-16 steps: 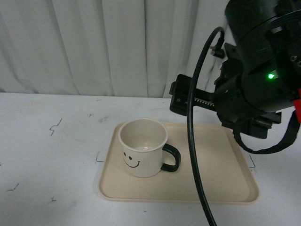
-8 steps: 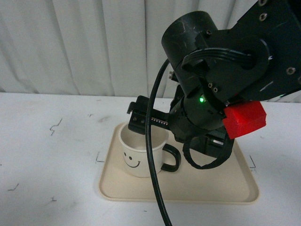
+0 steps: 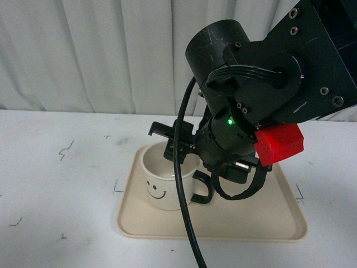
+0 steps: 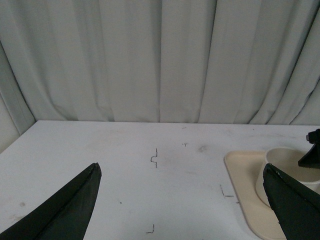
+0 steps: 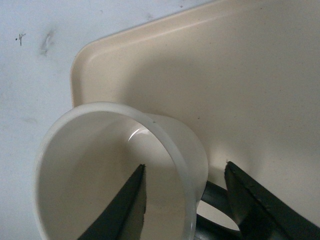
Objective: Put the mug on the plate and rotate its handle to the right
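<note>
The cream mug [image 3: 159,187] with its smiley face stands upright on the left part of the beige plate [image 3: 234,223]. Its dark handle [image 3: 205,188] points right, partly hidden by my right arm. My right gripper [image 3: 181,151] is closing and low over the mug. In the right wrist view the gripper [image 5: 185,166] straddles the mug [image 5: 95,165] wall beside the handle [image 5: 215,200]: one finger [image 5: 131,202] is inside the mug, the other [image 5: 255,200] outside, over the plate [image 5: 240,75]. My left gripper [image 4: 181,166] is open and empty over the table, left of the plate [image 4: 239,172].
The white table [image 3: 61,184] carries small dark pen marks. A pale curtain [image 3: 111,50] hangs behind it. My right arm's black cable [image 3: 181,184] hangs in front of the mug. The mug's edge [image 4: 285,157] shows in the left wrist view.
My right arm has swung left from the plate's right side and come down over the mug. The mug and plate have not moved.
</note>
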Available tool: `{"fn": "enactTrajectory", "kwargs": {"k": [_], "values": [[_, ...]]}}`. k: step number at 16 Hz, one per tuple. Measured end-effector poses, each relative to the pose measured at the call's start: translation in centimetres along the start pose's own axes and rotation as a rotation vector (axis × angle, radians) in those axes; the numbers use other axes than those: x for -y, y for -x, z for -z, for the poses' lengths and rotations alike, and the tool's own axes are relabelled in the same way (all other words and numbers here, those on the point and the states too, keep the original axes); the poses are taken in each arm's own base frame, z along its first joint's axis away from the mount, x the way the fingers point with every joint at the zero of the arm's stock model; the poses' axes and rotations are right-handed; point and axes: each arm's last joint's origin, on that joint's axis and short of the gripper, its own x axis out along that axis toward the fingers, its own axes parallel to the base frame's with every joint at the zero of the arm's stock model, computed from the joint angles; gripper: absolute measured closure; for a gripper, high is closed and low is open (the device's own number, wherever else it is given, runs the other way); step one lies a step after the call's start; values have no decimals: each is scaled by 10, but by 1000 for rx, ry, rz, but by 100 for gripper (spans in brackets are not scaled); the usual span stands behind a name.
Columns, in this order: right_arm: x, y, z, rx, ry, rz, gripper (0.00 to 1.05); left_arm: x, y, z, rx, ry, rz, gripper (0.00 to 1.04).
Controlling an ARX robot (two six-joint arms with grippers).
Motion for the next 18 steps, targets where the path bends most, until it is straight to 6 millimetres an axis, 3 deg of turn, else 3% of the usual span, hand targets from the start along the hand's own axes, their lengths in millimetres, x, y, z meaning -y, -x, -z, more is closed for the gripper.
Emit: {"fn": "enactTrajectory", "kwargs": {"k": [5, 10, 13, 15, 18], "values": [[-1, -1, 0, -4, -18, -17, 101, 0, 0, 0, 0, 0, 0, 7], [12, 7, -7, 0, -10, -9, 101, 0, 0, 0, 0, 0, 0, 7], [38, 36, -45, 73, 62, -32, 101, 0, 0, 0, 0, 0, 0, 7], [67, 54, -71, 97, 160, -40, 101, 0, 0, 0, 0, 0, 0, 7], [99, 59, -81, 33, 342, -84, 101, 0, 0, 0, 0, 0, 0, 7]]}}
